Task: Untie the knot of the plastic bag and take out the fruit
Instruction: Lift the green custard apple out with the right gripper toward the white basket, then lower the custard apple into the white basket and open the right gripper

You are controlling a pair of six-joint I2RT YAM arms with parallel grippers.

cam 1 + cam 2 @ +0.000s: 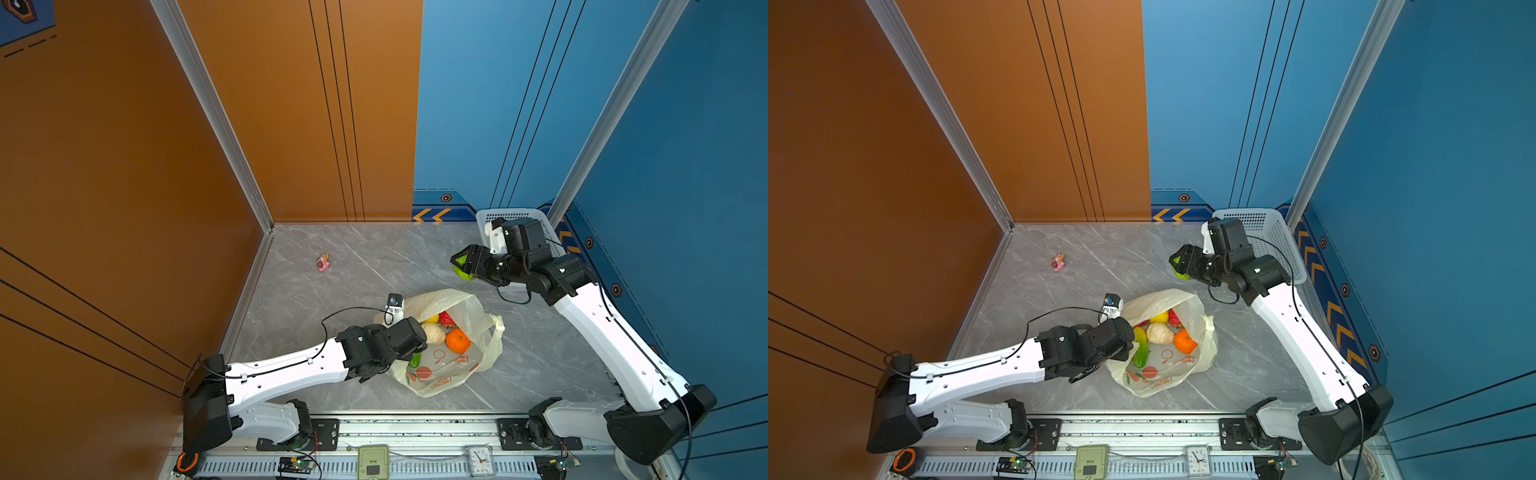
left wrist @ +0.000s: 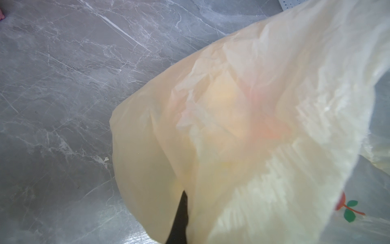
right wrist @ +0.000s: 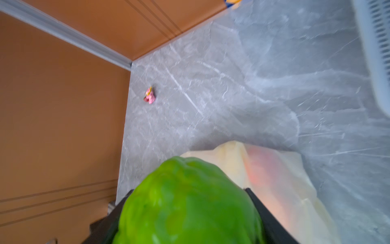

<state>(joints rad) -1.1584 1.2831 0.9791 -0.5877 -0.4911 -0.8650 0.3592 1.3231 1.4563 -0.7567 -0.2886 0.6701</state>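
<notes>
At the left, the left fingers (image 2: 179, 217) are pinched together on the rim of the plastic bag (image 1: 444, 378), which lies open on the table (image 1: 353, 257) with fruit (image 1: 457, 340) inside. Farther right, a green fruit (image 3: 185, 207) is clamped in the right fingers (image 3: 266, 213), and the basket (image 1: 1258, 218) lies just right of them.

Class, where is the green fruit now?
In both top views, the green fruit sits in the right gripper, right of centre, between the basket and the bag.

floor (image 1: 365, 282) lies open between figurine (image 1: 323, 262) and plastic bag (image 1: 478, 309).
</notes>
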